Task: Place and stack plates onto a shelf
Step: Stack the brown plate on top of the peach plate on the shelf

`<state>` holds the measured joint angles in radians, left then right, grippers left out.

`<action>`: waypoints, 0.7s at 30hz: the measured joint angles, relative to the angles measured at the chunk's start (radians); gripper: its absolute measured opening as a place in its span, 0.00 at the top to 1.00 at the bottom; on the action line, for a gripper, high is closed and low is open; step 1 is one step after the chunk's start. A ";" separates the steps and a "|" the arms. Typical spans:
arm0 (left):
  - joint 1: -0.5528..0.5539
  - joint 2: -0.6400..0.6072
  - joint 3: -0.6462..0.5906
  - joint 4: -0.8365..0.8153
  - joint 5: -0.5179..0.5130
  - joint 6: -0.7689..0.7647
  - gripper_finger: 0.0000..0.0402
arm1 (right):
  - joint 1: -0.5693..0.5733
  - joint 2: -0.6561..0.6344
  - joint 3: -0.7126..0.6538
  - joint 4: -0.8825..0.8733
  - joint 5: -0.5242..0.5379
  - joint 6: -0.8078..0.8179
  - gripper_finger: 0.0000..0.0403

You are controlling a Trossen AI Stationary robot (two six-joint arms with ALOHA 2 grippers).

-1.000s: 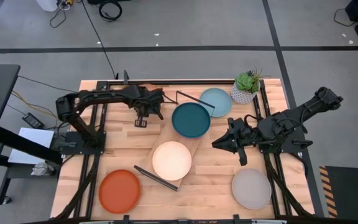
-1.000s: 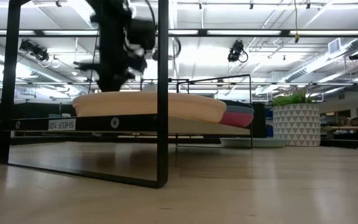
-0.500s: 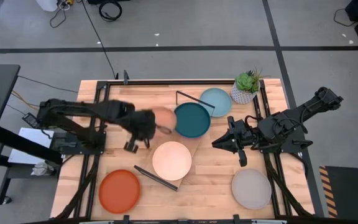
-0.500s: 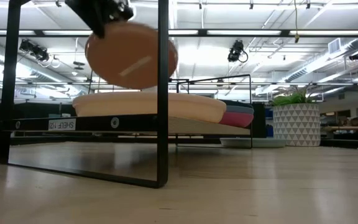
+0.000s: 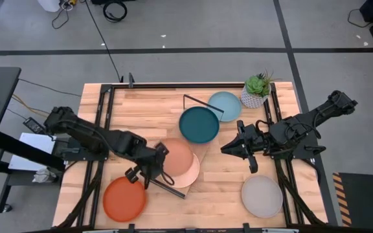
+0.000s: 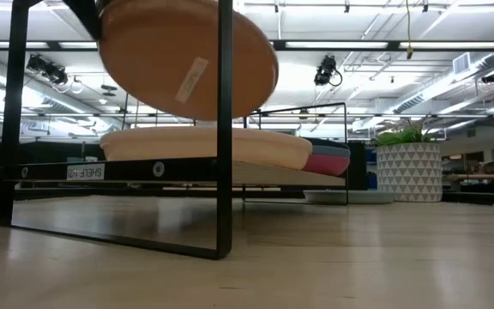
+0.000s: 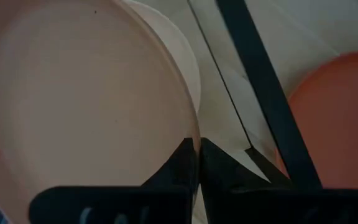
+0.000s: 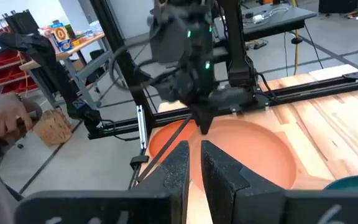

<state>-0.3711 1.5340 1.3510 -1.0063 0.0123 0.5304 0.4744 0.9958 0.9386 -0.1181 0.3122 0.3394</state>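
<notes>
Left gripper (image 5: 153, 163) clamped on rim of salmon plate (image 5: 175, 157), held just above cream plate (image 5: 191, 173) on shelf (image 6: 256, 171), right gripper (image 5: 228, 148) waiting beside dark teal plate (image 5: 199, 125), jaws apparently near-closed, nothing visibly held.

We see the left gripper (image 5: 158, 155) has swung from the bench's far side down to the near end of the shelf, carrying the salmon plate (image 5: 175, 155) over the cream plate (image 5: 192, 171).
</notes>
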 joint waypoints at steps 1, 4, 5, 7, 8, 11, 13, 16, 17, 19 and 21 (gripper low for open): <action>-0.005 0.013 0.000 0.000 -0.001 0.012 0.96 | 0.000 0.000 0.000 0.000 0.000 -0.003 0.88; -0.021 0.047 0.000 -0.003 -0.003 0.082 0.96 | 0.000 0.000 0.000 -0.001 0.002 -0.006 0.88; -0.024 0.056 0.000 -0.003 -0.010 0.113 0.96 | 0.000 0.000 0.000 -0.002 0.006 -0.006 0.88; -0.028 0.072 0.000 -0.002 -0.040 0.165 0.96 | 0.000 0.000 0.000 -0.002 0.007 -0.010 0.88; -0.028 0.079 0.000 -0.002 -0.058 0.184 0.96 | 0.000 0.000 0.000 -0.002 0.008 -0.015 0.88; -0.022 0.092 0.000 0.003 -0.083 0.213 0.95 | 0.000 0.000 0.000 -0.002 0.008 -0.029 0.88; -0.015 0.103 0.000 0.013 -0.083 0.215 0.94 | 0.000 0.000 0.000 -0.002 0.008 -0.029 0.88; -0.011 0.116 0.000 0.016 -0.080 0.212 0.91 | 0.000 0.000 0.000 -0.002 0.008 -0.029 0.88; -0.011 0.120 0.000 0.020 -0.080 0.209 0.91 | 0.000 0.000 0.000 -0.002 0.008 -0.029 0.88; -0.011 0.128 0.000 0.032 -0.082 0.199 0.89 | 0.000 0.000 0.000 0.001 0.008 -0.029 0.88; -0.011 0.130 0.000 0.049 -0.082 0.189 0.88 | 0.000 0.000 0.000 0.006 0.004 -0.029 0.88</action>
<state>-0.3824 1.6642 1.3506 -0.9572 -0.0696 0.7196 0.4744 0.9958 0.9386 -0.1123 0.3158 0.3103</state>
